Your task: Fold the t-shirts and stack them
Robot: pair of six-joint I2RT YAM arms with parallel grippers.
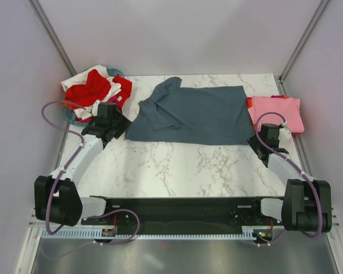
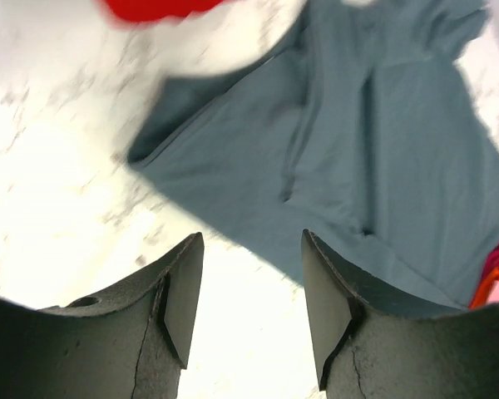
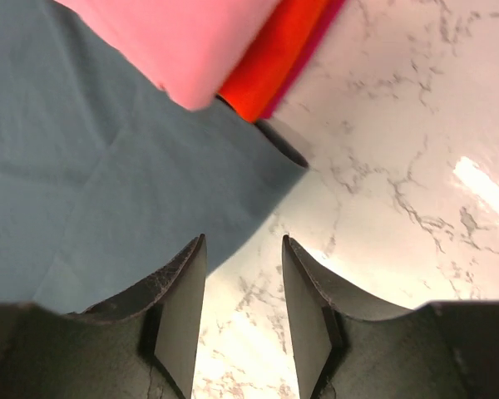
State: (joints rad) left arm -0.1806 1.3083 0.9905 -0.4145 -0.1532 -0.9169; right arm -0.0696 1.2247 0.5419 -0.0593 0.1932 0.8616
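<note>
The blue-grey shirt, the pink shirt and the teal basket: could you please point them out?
blue-grey shirt [image 1: 200,117]: top view, middle of its body.
pink shirt [image 1: 277,111]: top view, centre of its folded face.
teal basket [image 1: 70,116]: top view, its left rim.

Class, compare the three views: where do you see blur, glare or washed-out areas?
Left wrist: the red shirt at the top edge is smeared, and the marble table is washed out to near white. Right wrist: a bright glare streak on the marble at right, and the pink shirt is soft-edged. Top external: even light, with the blue-grey shirt sharp.
</note>
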